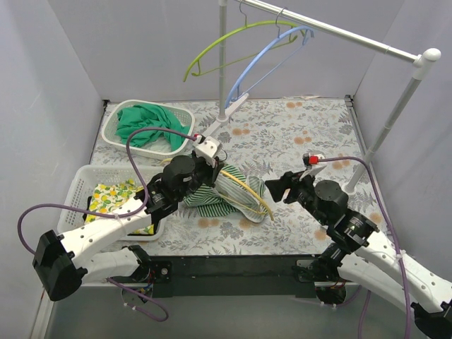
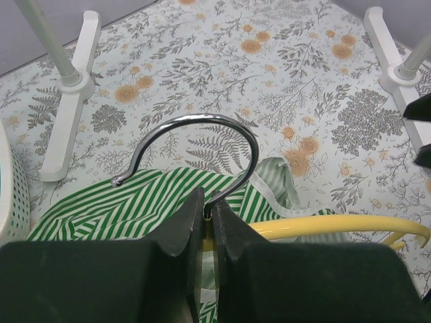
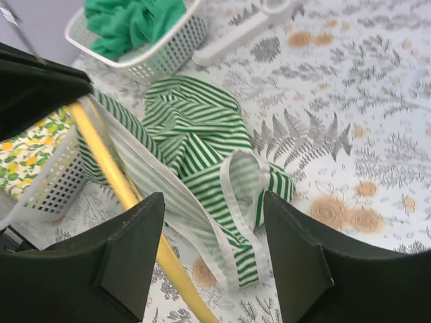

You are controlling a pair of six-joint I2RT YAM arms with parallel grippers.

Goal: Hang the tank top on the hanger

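**Left gripper (image 2: 209, 202) clenched on the thin yellow plastic hanger (image 2: 337, 227); green-and-white striped tank top (image 1: 208, 203) heaped under it**

The left gripper's two matte black fingers (image 2: 178, 225) are pressed tight together on the shank of the hanger's metal hook (image 2: 199, 118). The hook is a bright, polished wire loop that arches up clear of the cloth. The hanger is held well above the middle of the table, and one slim, smooth, rounded arm sweeps out toward the right gripper (image 3: 214, 198).

The tank top lies crumpled at the centre of the table, under the hanger. Its fabric is thin, finely striped and rumpled into soft folds, with broad plain white binding along the straps. In the right wrist view one strap forms an open loop just beside the yellow arm. Whether the arm passes through any opening cannot be told.

The right gripper is spread wide and holds nothing. It hovers just beside the tank top's right edge, apart from it.

The table wears a printed cloth (image 1: 296, 134) of grey ferns and orange flowers. At the left stand two white perforated plastic baskets. The far basket (image 1: 109, 131) holds a plain green cloth (image 1: 145, 123) and the near basket (image 1: 76, 187) holds a yellow lemon-print cloth (image 1: 113, 196). From a white metal rail (image 1: 339, 30) hang a lime-green hanger (image 1: 212, 46) and a light blue hanger (image 1: 258, 56), both thin and curved.
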